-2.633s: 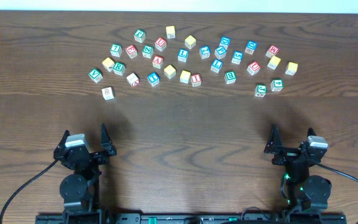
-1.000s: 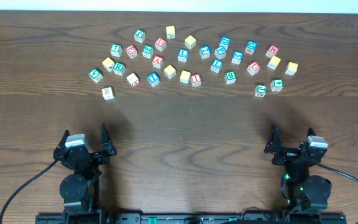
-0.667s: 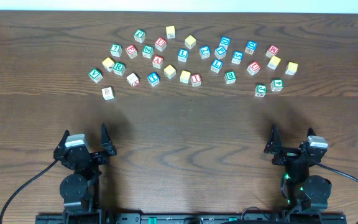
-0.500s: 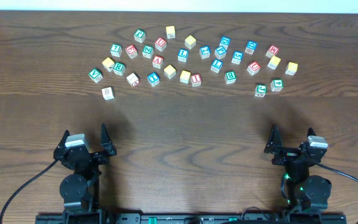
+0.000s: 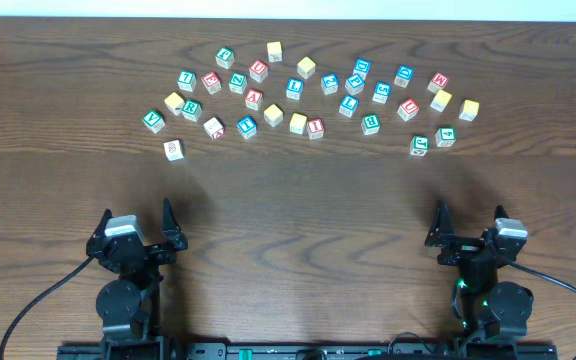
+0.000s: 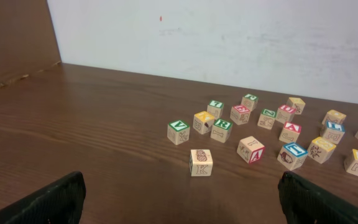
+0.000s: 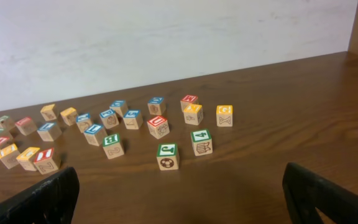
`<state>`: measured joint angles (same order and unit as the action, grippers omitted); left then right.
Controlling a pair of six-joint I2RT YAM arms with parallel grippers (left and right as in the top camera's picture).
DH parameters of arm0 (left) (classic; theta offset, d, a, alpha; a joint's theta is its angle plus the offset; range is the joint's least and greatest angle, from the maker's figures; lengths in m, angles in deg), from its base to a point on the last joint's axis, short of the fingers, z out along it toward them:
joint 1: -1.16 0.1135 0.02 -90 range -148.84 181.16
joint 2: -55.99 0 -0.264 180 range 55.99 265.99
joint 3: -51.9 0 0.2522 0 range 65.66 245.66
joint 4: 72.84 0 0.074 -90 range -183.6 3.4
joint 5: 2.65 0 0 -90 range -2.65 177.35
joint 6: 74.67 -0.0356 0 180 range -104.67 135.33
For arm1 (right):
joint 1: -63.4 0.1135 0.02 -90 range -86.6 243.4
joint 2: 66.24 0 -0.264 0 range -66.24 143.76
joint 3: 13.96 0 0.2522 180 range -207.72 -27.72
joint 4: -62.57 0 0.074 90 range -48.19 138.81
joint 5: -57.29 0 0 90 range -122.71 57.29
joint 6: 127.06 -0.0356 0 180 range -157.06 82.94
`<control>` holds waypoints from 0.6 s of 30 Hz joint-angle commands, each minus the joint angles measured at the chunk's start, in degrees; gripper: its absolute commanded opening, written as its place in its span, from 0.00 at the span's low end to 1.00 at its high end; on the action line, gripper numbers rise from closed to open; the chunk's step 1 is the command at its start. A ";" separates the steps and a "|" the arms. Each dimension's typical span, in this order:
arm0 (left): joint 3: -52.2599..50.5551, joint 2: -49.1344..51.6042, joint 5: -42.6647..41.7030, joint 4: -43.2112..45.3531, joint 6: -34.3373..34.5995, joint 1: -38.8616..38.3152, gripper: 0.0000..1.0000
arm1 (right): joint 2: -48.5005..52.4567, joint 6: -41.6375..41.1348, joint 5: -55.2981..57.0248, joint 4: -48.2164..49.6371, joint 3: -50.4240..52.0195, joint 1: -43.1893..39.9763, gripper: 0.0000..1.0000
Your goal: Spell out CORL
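Left gripper [image 5: 136, 218]: parked at the near edge, jaws spread wide, nothing held.
Right gripper [image 5: 468, 220]: set likewise, fully parted and empty, judged ready for a first pick.
Table [image 5: 288, 200]: its middle strip is judged the likely spelling space.
Alphabet cubes [image 5: 295, 88]: scattered in a far band, well apart from both grippers. C, O, R and L cannot be singled out.
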<state>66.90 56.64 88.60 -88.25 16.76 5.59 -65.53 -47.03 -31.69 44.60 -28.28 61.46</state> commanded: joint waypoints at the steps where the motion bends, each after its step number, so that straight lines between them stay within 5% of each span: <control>1: -1.01 0.02 0.50 -2.36 -0.76 0.28 0.98 | -0.33 0.68 -0.13 -0.02 0.24 -0.33 0.99; 18: 1.31 0.72 -4.85 0.48 0.52 0.24 0.97 | -0.33 0.68 -0.13 -0.04 0.24 -0.33 0.99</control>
<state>66.90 56.70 86.59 -87.68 16.83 5.59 -65.53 -47.03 -31.69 44.60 -28.28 61.46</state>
